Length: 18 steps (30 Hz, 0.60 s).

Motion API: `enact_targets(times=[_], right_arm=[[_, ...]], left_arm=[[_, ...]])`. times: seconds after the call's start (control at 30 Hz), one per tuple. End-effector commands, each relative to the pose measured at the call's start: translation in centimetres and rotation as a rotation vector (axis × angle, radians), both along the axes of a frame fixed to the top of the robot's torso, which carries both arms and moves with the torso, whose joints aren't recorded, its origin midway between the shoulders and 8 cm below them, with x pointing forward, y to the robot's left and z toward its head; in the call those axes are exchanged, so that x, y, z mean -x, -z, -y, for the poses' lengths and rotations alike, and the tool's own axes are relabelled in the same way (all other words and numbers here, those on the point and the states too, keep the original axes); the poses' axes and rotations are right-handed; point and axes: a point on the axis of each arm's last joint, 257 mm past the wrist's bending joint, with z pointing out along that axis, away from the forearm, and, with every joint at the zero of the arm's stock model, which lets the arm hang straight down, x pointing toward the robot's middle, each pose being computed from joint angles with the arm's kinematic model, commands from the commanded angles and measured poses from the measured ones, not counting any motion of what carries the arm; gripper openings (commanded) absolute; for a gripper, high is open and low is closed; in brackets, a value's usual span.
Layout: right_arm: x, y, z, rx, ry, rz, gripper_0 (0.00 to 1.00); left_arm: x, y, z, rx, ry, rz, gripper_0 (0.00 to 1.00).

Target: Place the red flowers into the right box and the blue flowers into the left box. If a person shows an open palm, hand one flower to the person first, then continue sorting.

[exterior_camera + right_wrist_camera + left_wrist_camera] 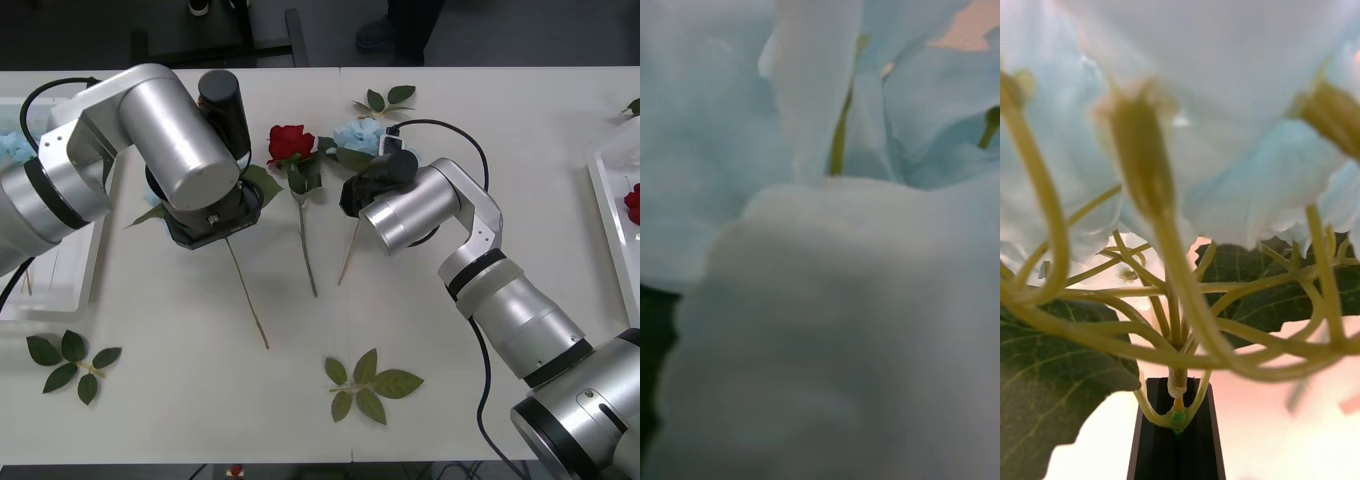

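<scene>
Left gripper (1178, 439): black fingers (1154, 450) pressed together, clamping the base of a blue flower (1217, 112) where its thin yellow-green stalks (1180, 330) meet. Stalks fan outward from the clamp point toward the pale-blue petals, which spread wide beyond the fingers. Two dark green veined leaves (1052, 382) sit between petals and fingers, one on each side of the stalk cluster. Backdrop behind the flower is a blurred pinkish-white.

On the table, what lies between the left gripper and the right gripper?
In the front view, a red rose lies between the left gripper and the right gripper, its stem running toward the robot. A blue hydrangea sits beside the right gripper.
</scene>
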Motion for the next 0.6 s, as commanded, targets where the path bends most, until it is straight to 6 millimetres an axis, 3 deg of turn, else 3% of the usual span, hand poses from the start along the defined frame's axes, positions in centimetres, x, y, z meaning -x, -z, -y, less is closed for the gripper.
enact_targets(times=[0.03, 0.17, 0.3, 0.6], right_arm=[[-1.1, -3.8, -2.5, -0.026, -0.031, 0.064, 0.00], [-0.8, -6.0, -2.2, -0.030, -0.032, 0.065, 0.00], [-0.1, -9.0, -1.5, -0.057, -0.066, 0.064, 0.00], [1.9, -16.9, 0.5, -0.187, -0.227, 0.126, 0.00]], left_arm=[[-1.1, -6.1, 0.5, 0.094, 0.069, 0.043, 0.00], [-0.8, -8.9, -1.0, 0.110, 0.099, 0.026, 0.00], [-0.4, -11.2, -4.7, 0.041, 0.127, 0.011, 0.00], [0.1, -13.8, -12.0, -0.003, 0.162, -0.026, 0.00]])
